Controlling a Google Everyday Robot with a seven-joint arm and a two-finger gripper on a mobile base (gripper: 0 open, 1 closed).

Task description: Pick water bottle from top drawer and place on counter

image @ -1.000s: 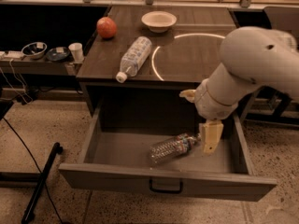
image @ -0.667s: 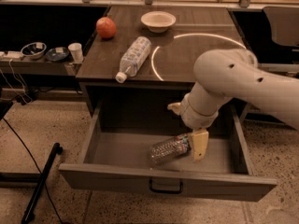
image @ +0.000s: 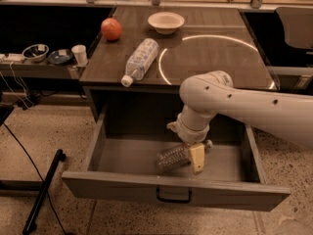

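Presently the gripper is down inside the drawer, right of the drawer's middle and against the bottle. The bottle lies flat on the drawer floor, its long axis running from front-left to back-right, cap end rearmost. The gripper crosses it near the neck. The jaws are open, not gripping. Judgement: closure must come across that axis.

Open top drawer leaves room around pincer at water bottle.

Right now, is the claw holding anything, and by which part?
Nothing yet: the claw is at the cap end of the water bottle lying in the drawer; no grip shows.
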